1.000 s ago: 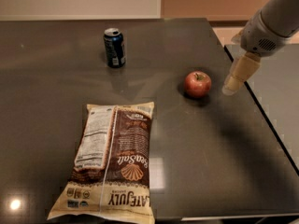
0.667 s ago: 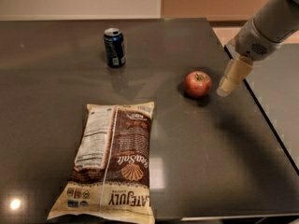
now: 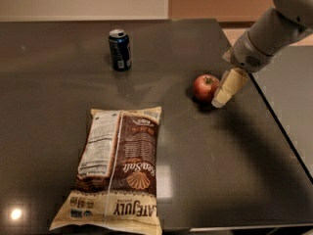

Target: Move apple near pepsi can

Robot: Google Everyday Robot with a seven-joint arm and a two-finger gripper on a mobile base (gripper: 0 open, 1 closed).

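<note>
From the one camera view I see the dark table [image 3: 58,97] with the apple [image 3: 204,87] sitting at about 3 o'clock from its middle, upright, its stem end up; the pepsi can [image 3: 120,50] stands upright at about 11 o'clock from the table's middle, well apart from the apple and at roughly 10 o'clock from it; a big chip bag [image 3: 120,170] lies flat at 7 o'clock, its long side running towards me, near the front edge. My gripper [image 3: 222,96] hangs down at the apple's 3 o'clock side, just beside it; whether it touches the fruit I cannot tell; whether it is set wide or narrow I cannot tell either, and it holds nothing that I can see. The grey arm [image 3: 274,31] comes in from 2 o'clock, over the table's right edge.
</note>
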